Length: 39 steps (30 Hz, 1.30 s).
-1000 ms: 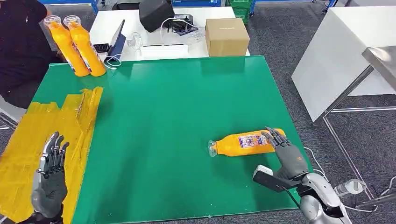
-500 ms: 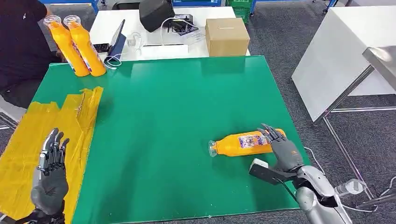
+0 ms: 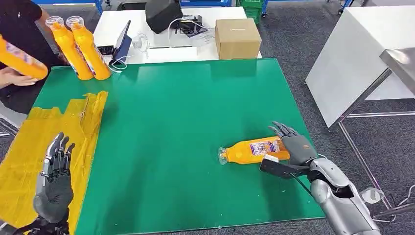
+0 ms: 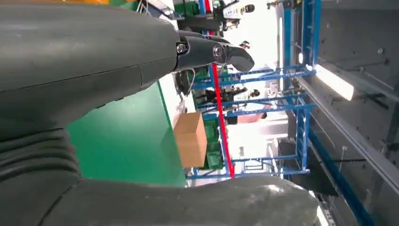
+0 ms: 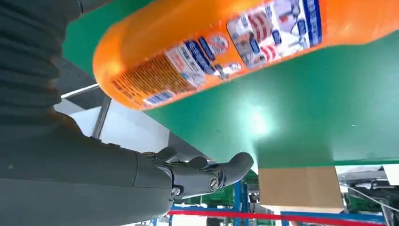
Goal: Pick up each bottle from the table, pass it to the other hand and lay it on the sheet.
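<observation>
Green table (image 3: 195, 122): fills the centre of the head view, its far edge toward the top of the frame. Yellow sheet (image 3: 29, 147): crumpled, spread over the table's lower-left part and running off the left edge of the frame. White table (image 3: 161, 34): butted against the green table's far edge at upper centre, carrying a cardboard box (image 3: 237, 38), a black bag (image 3: 164, 13), cables and a dark tablet-like device (image 3: 122, 43) propped at an angle. Second white table (image 3: 352, 58): upper right, standing apart on grey carpet. Person (image 3: 14, 49): dark-clothed, at the upper-left edge, one hand holding an orange bottle (image 3: 19, 59) tilted above the table's far-left corner. Right hand (image 3: 288, 147): lower right of the head view, at the near-right part of the green table; fingers spread wide around the base end of the lying bottle (image 3: 254, 151) without being closed on it, thumb stretched below the bottle's side, fingers over the far side; whether any finger touches the bottle cannot be told. In the right wrist view the hand's fingers (image 5: 207, 174) stand clear of the bottle's body. Left hand (image 3: 54, 181): lower left, over the yellow sheet, fingers extended and slightly apart, holding nothing. Lying bottle: orange, labelled, on its side on the green table at lower right, cap pointing toward frame left. Two standing bottles (image 3: 83, 49): orange, clear-capped, upright and touching each other at the table's far-left corner, just beyond the sheet.
</observation>
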### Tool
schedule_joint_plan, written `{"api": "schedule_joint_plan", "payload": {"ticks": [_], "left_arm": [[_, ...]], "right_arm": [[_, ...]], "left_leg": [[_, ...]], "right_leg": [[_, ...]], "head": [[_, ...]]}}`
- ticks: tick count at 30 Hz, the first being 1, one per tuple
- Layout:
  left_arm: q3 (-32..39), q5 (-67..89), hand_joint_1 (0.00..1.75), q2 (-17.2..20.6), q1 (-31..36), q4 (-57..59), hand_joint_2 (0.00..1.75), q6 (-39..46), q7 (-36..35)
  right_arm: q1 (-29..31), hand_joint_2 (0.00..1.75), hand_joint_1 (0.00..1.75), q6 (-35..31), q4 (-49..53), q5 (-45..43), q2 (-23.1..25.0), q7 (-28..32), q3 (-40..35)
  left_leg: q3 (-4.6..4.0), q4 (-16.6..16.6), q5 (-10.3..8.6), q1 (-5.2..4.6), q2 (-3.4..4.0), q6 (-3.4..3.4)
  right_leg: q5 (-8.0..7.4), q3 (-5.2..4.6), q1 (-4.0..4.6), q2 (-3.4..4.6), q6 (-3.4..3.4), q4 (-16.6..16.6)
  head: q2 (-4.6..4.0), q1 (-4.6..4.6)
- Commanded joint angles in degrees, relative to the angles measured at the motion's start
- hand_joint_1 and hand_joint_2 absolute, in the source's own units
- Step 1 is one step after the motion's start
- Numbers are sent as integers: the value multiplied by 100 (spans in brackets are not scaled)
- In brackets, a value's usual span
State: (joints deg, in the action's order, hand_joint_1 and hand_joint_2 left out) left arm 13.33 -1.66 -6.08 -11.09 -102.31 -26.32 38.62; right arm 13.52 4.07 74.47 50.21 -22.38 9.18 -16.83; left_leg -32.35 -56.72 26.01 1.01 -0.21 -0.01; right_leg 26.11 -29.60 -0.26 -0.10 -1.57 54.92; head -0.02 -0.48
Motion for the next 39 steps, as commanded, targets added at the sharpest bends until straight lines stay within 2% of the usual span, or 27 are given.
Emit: {"api": "schedule_joint_plan", "payload": {"ticks": [1,10,17,24,32,39], "left_arm": [[-128,-37,0,140,189,427,0,-19,-42],[-122,-53,0,151,174,424,0,-31,-35],[-169,-80,0,168,264,536,0,-54,-44],[-323,-132,0,257,554,844,0,-65,-62],[-385,-124,0,271,631,925,0,-52,-71],[-581,-173,0,321,853,1149,0,-52,-98]], "right_arm": [[730,175,0,182,-711,-44,-144,-30,-579],[826,175,0,321,-673,-118,-250,-68,-690],[1206,175,0,624,-1185,-389,-450,-160,-1338],[1823,175,0,1146,-2138,-658,-675,-108,-2382],[1826,175,0,1127,-2434,-658,-567,-107,-2578],[1788,175,2,963,-3466,-635,-218,-139,-2980]], "left_leg": [[13,6,1,-6,11,3],[13,6,2,-6,9,3],[9,4,1,-4,8,2],[9,5,-2,-4,5,2],[27,9,1,-8,5,6],[20,9,-4,2,-3,3]], "right_leg": [[0,8,-5,10,3,-1],[1,9,-5,8,4,-1],[-1,6,-3,7,3,-2],[-2,7,-3,4,1,-4],[1,24,-6,3,4,-7],[-5,23,3,-3,2,-15]], "head": [[0,0],[0,0],[0,0],[0,-2],[0,0],[0,0]]}}
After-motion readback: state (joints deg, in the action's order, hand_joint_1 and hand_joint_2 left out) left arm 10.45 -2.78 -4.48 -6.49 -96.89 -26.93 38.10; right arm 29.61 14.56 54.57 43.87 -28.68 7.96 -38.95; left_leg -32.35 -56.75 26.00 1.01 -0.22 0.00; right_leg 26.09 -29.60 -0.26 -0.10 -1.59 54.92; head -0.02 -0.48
